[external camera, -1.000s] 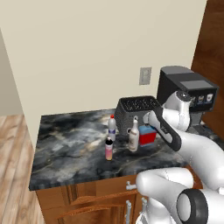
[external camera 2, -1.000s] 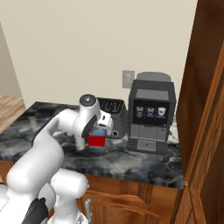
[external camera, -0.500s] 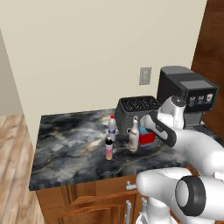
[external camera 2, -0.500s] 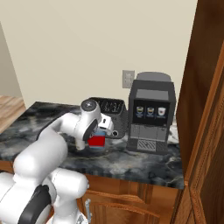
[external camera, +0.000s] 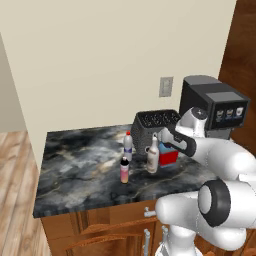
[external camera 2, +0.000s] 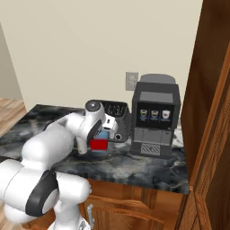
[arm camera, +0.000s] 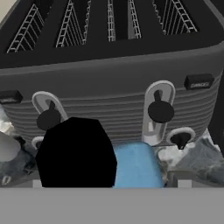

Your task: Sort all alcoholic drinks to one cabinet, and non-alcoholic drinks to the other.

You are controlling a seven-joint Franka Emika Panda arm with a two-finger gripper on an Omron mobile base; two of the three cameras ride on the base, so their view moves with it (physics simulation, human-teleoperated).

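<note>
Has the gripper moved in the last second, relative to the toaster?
Yes. In the left base view the gripper has shifted slightly to the left.

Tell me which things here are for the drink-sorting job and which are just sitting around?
For the job:
small clear bottle
pink-labelled bottle
white bottle
red and blue carton
cabinet

Just sitting around:
toaster
coffee machine
wall outlet
</note>
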